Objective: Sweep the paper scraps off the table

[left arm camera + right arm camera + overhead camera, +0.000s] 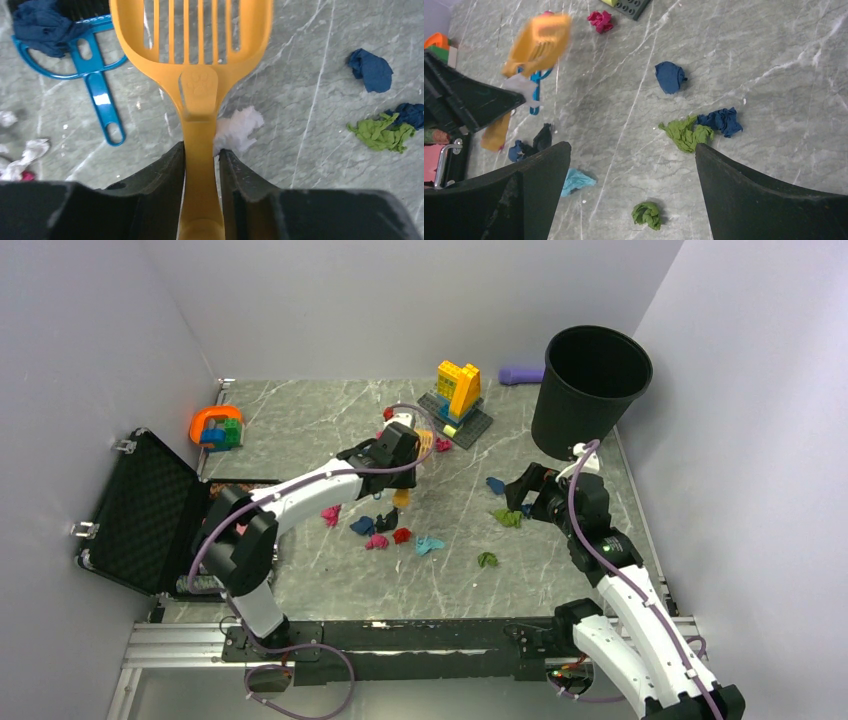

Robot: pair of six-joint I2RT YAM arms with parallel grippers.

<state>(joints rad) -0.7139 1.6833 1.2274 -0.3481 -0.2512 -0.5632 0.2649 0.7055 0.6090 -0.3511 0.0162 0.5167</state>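
My left gripper is shut on the handle of a yellow slotted scoop, held above the table. A white scrap is caught at the gripper's fingertips, and under the scoop lies a small blue hand brush with a dark blue wad on it. From above, the left gripper hangs over the table's middle, and paper scraps lie scattered in front of it. My right gripper stands open over bare table, with a green wad below it and a green scrap near its right finger.
A black bin stands at the back right. An open black case lies at the left edge. A yellow-blue brick build and an orange toy sit at the back. White walls enclose the table.
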